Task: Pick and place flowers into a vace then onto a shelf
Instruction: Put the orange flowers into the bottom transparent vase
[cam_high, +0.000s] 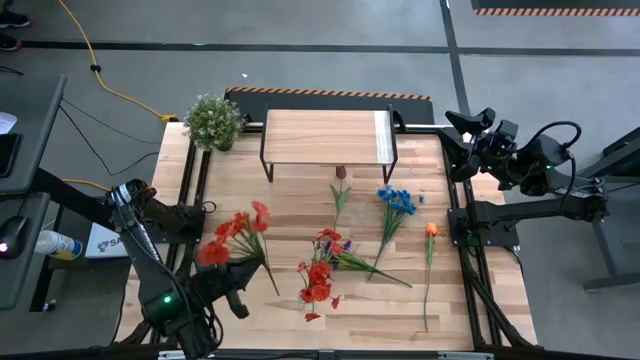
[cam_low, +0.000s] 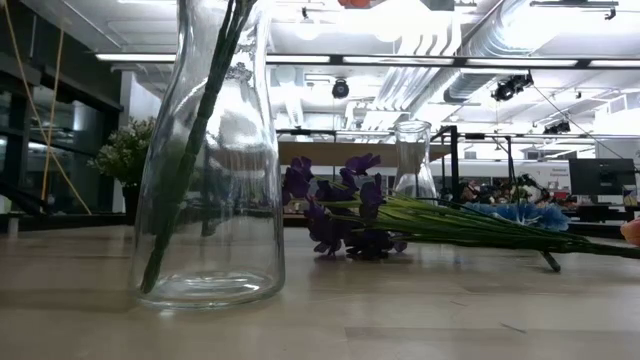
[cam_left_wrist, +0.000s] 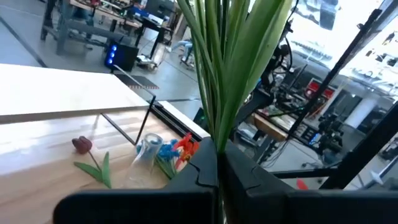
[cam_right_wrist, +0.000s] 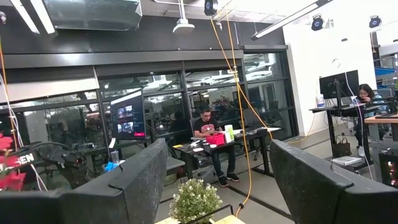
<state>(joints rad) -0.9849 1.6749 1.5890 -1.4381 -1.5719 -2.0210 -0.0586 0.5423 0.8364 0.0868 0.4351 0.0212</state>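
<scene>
A bunch of red flowers (cam_high: 235, 232) stands in a tall glass vase (cam_low: 210, 150) near the table's front middle. Its green stems (cam_low: 190, 150) reach the vase's bottom. My left gripper (cam_high: 246, 274) is shut on the stems of another red bunch, in the air to the left of the vase. A second, smaller vase (cam_low: 414, 160) stands farther back. On the table lie a maroon flower (cam_high: 340, 173), blue flowers (cam_high: 397, 198), an orange flower (cam_high: 431, 230) and a purple bunch (cam_high: 320, 268). The shelf (cam_high: 330, 138) stands at the far side. My right gripper (cam_right_wrist: 211, 186) waits open, raised at the far right. My left gripper pinches the other red bunch's green stems (cam_left_wrist: 217, 134) between its two fingers (cam_left_wrist: 245, 174), which lie level across them and come from the table's near left. The stems stand steeply, blooms above the fingers. Their lower ends (cam_low: 150, 280) hang free outside the tall vase.
A bushy potted plant (cam_high: 213, 120) stands at the far left corner beside the shelf. Black frame rails run along the table's left (cam_high: 185, 200) and right (cam_high: 465, 240) sides. Bare wood lies at the near right (cam_high: 480, 310).
</scene>
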